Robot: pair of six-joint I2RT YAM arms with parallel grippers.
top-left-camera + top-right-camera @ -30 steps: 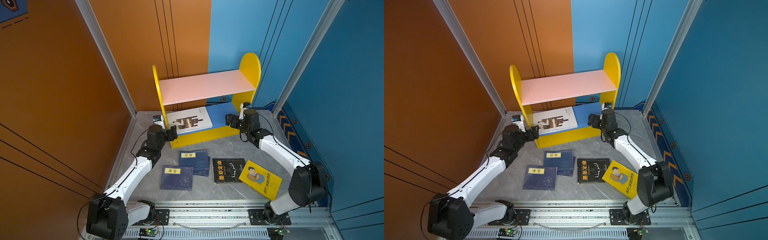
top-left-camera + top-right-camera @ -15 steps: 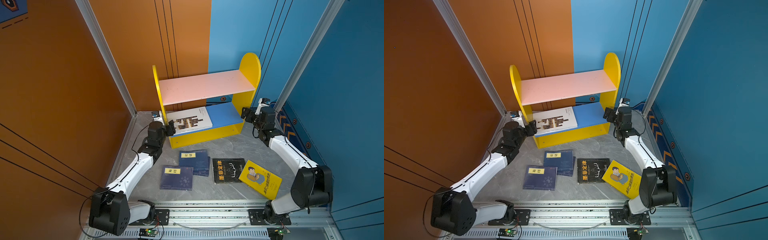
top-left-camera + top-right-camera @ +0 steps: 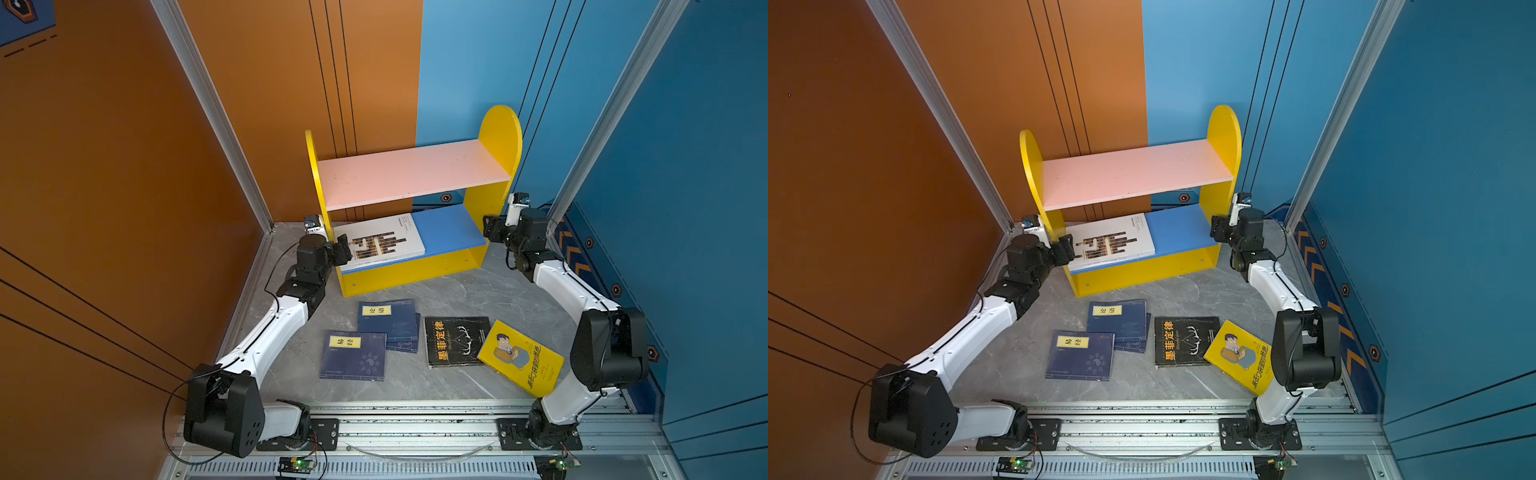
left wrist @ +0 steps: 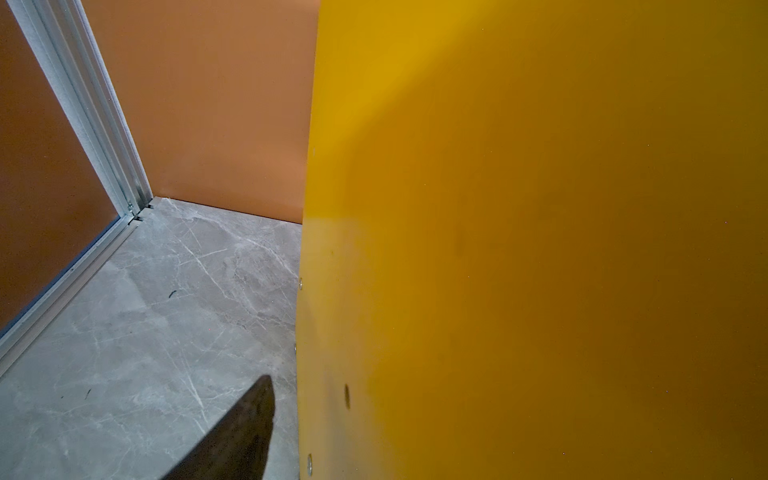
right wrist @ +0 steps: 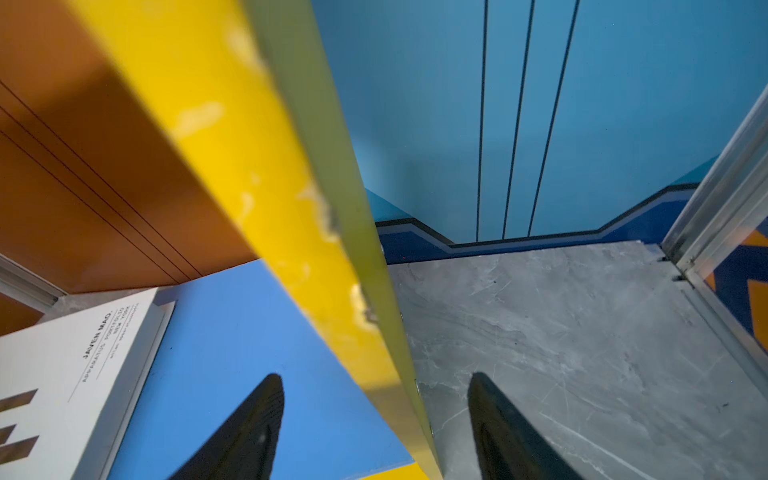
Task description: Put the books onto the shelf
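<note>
- While the grey tabletop spreads under everything, the shelf stands upright at its back, pink upper board above, blue lower board below.
- On the left half of that blue board the white book lies flat, so that one is on the shelf.
- Down in front, the other books lie flat on the tabletop: the yellow book is furthest right, its corner lapping over the black book.
- Next along is the navy pair, one stacked on the other, and a single navy book sits in front with its corner over the pair.
- Over to the right gripper: it straddles the shelf's right side panel, jaws parted, a gap showing on both sides (nothing grasped).
- One of its fingers hangs over the blue board, the other over the tabletop.
- And the left gripper sits at the left side panel. Its wrist view shows a single finger just beside the panel and the other is hidden, but the jaws are wide open and it hangs loose.
</note>
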